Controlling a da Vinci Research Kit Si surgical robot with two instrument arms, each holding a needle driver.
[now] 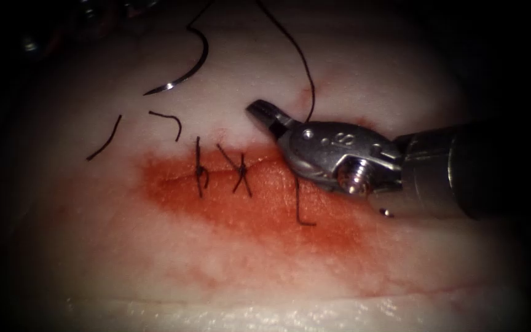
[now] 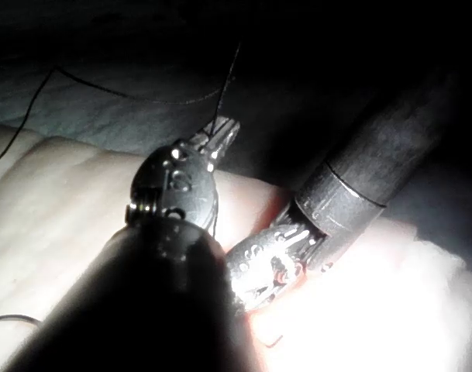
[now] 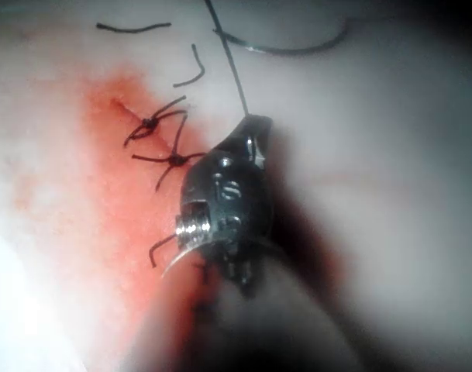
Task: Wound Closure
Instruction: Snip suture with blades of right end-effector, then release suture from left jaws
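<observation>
We see right hand [image 1: 265, 115] reaching in from right over cut [image 1: 216, 175], tip clamped on thread [image 1: 302, 61]. Left hand [image 2: 222, 136] grips thread too. Needle [image 1: 185, 71] lies free on tissue [image 1: 216, 276], upper left.

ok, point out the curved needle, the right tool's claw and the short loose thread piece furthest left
curved steel needle [image 1: 196, 67]: endoscope view, mid-curve, lying on the tissue.
right tool's metal claw [image 1: 264, 114]: endoscope view, at its tip.
short dark cut thread piece [image 1: 106, 140]: endoscope view, its middle.
</observation>
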